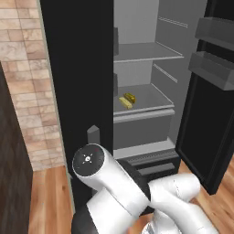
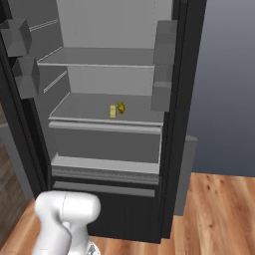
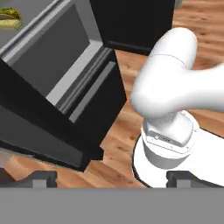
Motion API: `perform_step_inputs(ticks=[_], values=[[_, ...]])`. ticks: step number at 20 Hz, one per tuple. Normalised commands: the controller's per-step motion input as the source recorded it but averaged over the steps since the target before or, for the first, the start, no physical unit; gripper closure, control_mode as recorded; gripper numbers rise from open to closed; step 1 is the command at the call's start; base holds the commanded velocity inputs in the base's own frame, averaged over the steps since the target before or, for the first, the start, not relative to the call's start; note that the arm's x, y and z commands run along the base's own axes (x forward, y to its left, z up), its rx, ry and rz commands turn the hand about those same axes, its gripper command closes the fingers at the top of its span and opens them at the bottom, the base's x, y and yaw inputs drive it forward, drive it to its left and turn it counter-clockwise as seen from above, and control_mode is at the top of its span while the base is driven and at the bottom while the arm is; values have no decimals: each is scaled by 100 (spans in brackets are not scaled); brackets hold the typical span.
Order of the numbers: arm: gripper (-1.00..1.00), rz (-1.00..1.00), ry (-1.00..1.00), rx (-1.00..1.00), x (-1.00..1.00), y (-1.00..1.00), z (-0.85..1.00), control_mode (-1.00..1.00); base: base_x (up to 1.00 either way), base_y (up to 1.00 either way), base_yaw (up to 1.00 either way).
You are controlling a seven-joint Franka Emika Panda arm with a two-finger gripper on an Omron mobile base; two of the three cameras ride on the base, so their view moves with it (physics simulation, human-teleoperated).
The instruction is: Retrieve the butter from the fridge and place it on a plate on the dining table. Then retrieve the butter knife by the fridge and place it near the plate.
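Pale yellow against grey, the butter (image 1: 124, 102) lies on the fridge's (image 1: 77, 68) middle shelf, near the front lip, with a darker golden-brown lump (image 1: 131, 97) just beside it on its right as seen from the left base view. From the right base view the stick (image 2: 112, 111) shows its long axis running roughly front to back on the shelf, one short end toward the open doorway, though at this size I would not swear to the exact angle.

The gripper (image 3: 111, 180) is high, in front of the fridge, and points down toward the wooden floor (image 3: 127, 131) and the robot's own base. Its two dark fingertips (image 3: 41, 178) stand far apart, wide and empty. In the hand view the golden-brown lump (image 3: 11, 18) sits at the far upper left corner, so the shelf with the butter is below and ahead of the hand, and off to one side of where it points.

The coming move, as I judge it, turns on that gap: the hand must come down to shelf height and swing forward into the opening, then line its jaws across the stick's narrow width, keeping clear of the lump next to it.
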Motion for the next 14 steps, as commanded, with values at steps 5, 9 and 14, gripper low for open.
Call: perform_step_inputs(ticks=[5, 9, 14], values=[[-100, 7, 3, 58, -1, -100, 15, -100, 0, 0, 0], [-100, 2, 13, 52, 15, -100, 27, -100, 0, 0, 0], [-100, 0, 17, 48, 31, -95, 4, -100, 0, 0, 0]])
